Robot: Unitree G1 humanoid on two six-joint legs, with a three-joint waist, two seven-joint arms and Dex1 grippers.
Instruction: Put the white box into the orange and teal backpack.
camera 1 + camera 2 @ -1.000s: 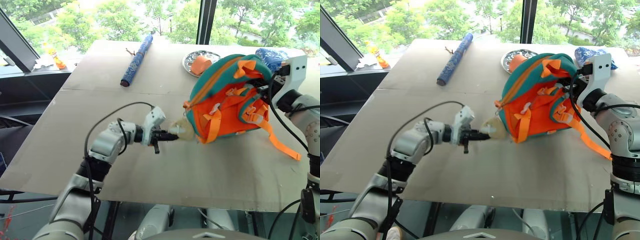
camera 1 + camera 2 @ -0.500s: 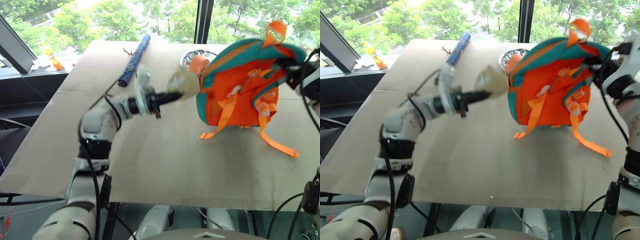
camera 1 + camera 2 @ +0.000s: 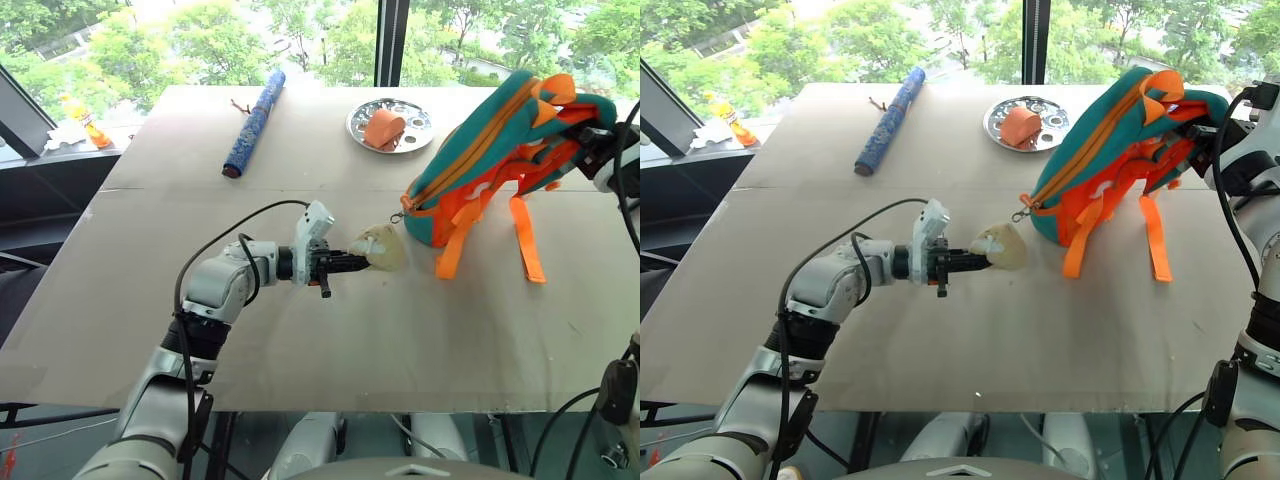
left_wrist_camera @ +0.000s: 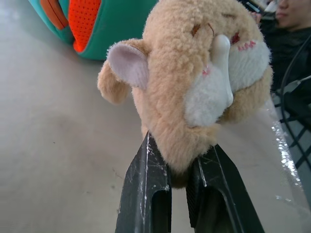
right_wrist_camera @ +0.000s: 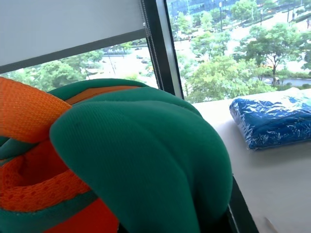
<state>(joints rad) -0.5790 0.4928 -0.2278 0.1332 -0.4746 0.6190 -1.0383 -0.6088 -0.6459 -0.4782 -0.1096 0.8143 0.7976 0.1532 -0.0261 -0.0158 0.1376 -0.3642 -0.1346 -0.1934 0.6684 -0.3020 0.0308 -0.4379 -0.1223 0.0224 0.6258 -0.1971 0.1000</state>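
The orange and teal backpack (image 3: 497, 152) hangs tilted at the right of the table, its lower end near the tabletop and its orange straps (image 3: 525, 240) trailing down. My right gripper (image 3: 592, 143) is at the backpack's top and shut on the fabric, which fills the space in front of it in the right wrist view (image 5: 141, 160). The beige plush animal head (image 3: 380, 247) attached to the backpack sits just above the table. My left gripper (image 4: 181, 156) is shut on the head's lower edge. The white box is out of view.
A round metal plate (image 3: 358, 120) holding an orange object (image 3: 383, 127) stands at the back. A rolled blue patterned item (image 3: 252, 125) lies at the back left. A blue pouch (image 5: 274, 119) lies behind the backpack. Bare table (image 3: 330, 350) spreads in front.
Half a second ago my left gripper held the plush head high; it has come back down near the table. The backpack now leans further right and lower. The camera has tilted.
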